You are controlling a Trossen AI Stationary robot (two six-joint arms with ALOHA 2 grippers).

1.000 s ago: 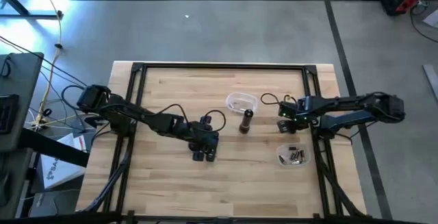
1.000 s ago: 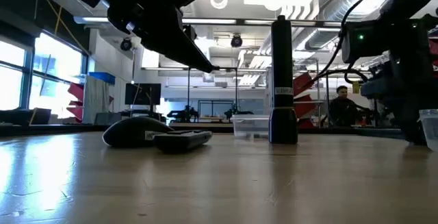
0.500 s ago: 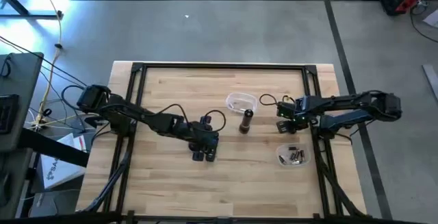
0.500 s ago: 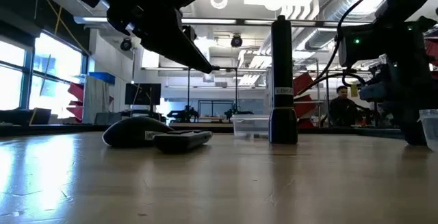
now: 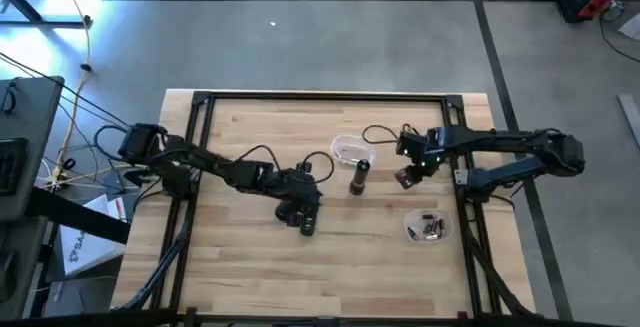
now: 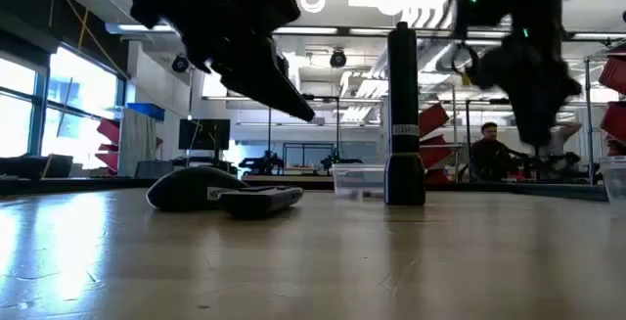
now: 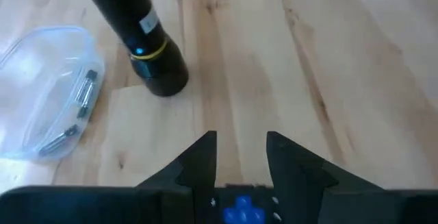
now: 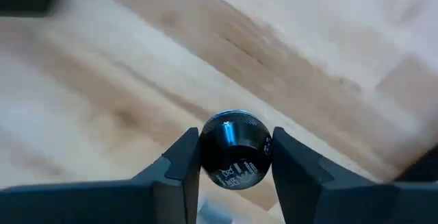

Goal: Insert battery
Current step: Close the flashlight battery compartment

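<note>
Now reaching in from the left edge of the wooden surface (image 5: 230, 267) with the left arm, hanging the left end effector (image 5: 305, 214) just above the boards near the middle, fingers (image 7: 202, 157) spread apart and clasping nothing. Showing only bare wood in the gap between them in the left wrist view. Noting a dark rounded object (image 6: 191, 187) lying low on the surface beneath the left arm in the low view, too dim to name.

Finding a black flashlight (image 5: 359, 175) standing upright just right of the left end effector, wearing a yellow ring above its wider base and touching neither end effector. Spotting a clear plastic tub (image 5: 352, 151) sitting just behind it, contents impossible to tell.

Hovering the right end effector (image 5: 408, 177) just right of the flashlight, raised off the surface. Clamping a black round cap (image 8: 235, 148) squarely between both fingers (image 8: 179, 166), its printed lettering facing the wrist camera.

Seeing a second clear tub (image 5: 412, 233) lying farther right and nearer the front edge, holding the batteries (image 5: 430, 227) loose in a small heap, well apart from the right end effector and touched by neither arm.

Glimpsing a person (image 6: 486, 150) far back in the room beyond the surface in the low view.
</note>
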